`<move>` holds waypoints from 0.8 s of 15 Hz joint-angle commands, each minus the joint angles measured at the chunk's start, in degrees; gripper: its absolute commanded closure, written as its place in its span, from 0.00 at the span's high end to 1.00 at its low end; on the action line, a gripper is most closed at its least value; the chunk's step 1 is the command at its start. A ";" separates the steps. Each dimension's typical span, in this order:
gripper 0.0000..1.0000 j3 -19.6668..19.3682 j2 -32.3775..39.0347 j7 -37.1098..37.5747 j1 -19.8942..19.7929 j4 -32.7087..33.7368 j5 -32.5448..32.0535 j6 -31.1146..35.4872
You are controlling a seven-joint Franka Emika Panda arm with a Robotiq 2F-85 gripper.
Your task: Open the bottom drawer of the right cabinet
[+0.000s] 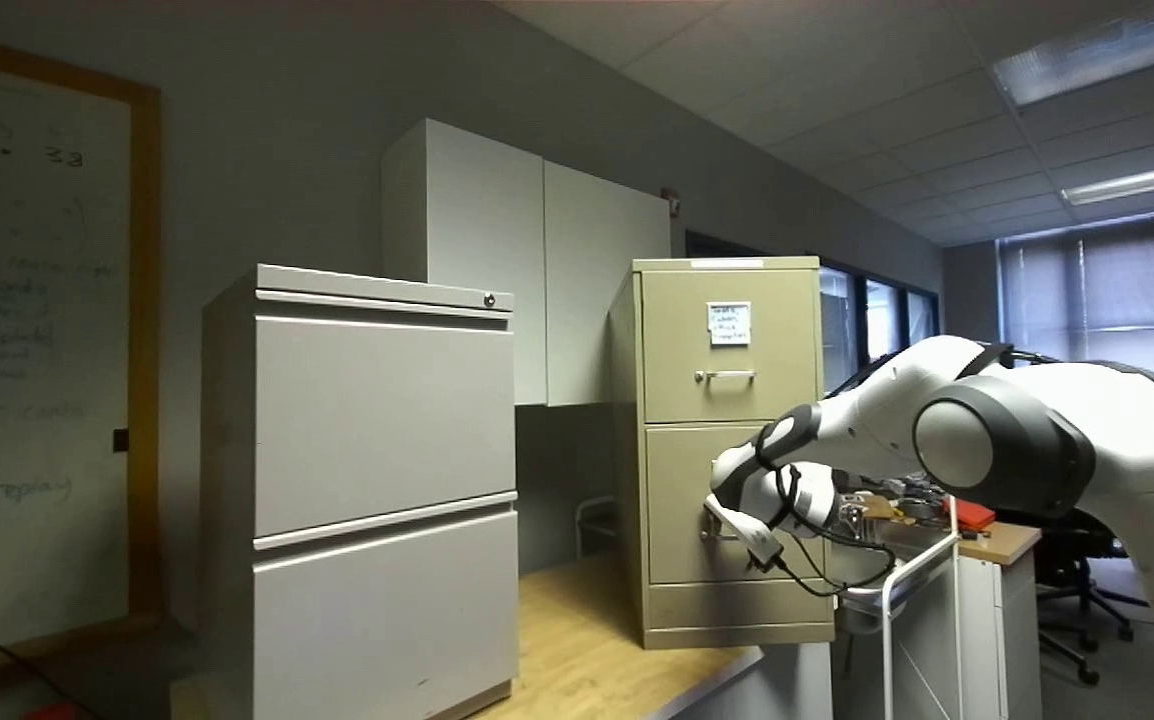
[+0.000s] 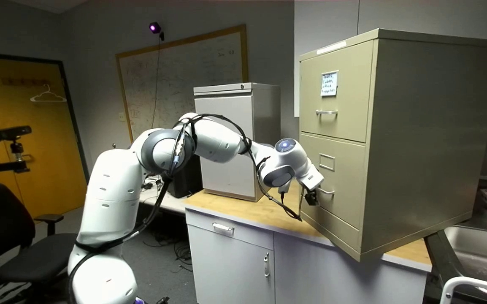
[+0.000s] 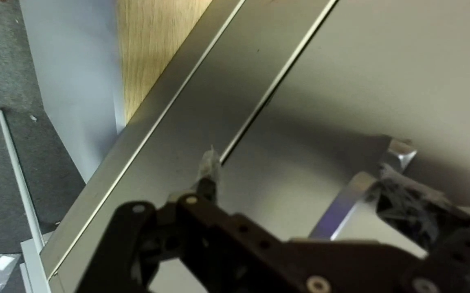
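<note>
The beige right cabinet (image 2: 429, 139) stands on the counter, also in an exterior view (image 1: 627, 450). Its bottom drawer (image 2: 344, 169) looks shut, flush with the cabinet front; it shows in both exterior views (image 1: 679, 490) and fills much of the wrist view (image 3: 402, 73). The drawer's metal handle (image 2: 328, 192) crosses the lower right of the wrist view (image 3: 337, 215). My gripper (image 3: 300, 171) is open, its fingertips wide apart. One fingertip overlaps the handle near its end; whether it is hooked behind it I cannot tell. The other fingertip is over the lower drawer edge.
A light-grey two-drawer cabinet (image 1: 387, 420) stands beside the beige one on the wooden counter (image 1: 577, 620). A white cart rail (image 1: 887, 620) stands beside the counter. A sink (image 2: 480, 249) lies on the cabinet's far side. Cables (image 2: 283, 207) hang from the wrist.
</note>
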 commanded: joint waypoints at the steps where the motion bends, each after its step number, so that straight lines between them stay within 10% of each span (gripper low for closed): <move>1: 1.00 -2.40 3.16 4.82 -1.39 -2.54 -0.61 6.63; 10: 1.00 -2.53 3.97 8.29 -3.85 -5.04 5.36 10.46; 11: 0.75 -2.74 3.66 8.57 -3.39 -5.08 4.94 9.10; 12: 0.74 -3.61 3.18 9.18 -2.28 -4.94 4.01 7.48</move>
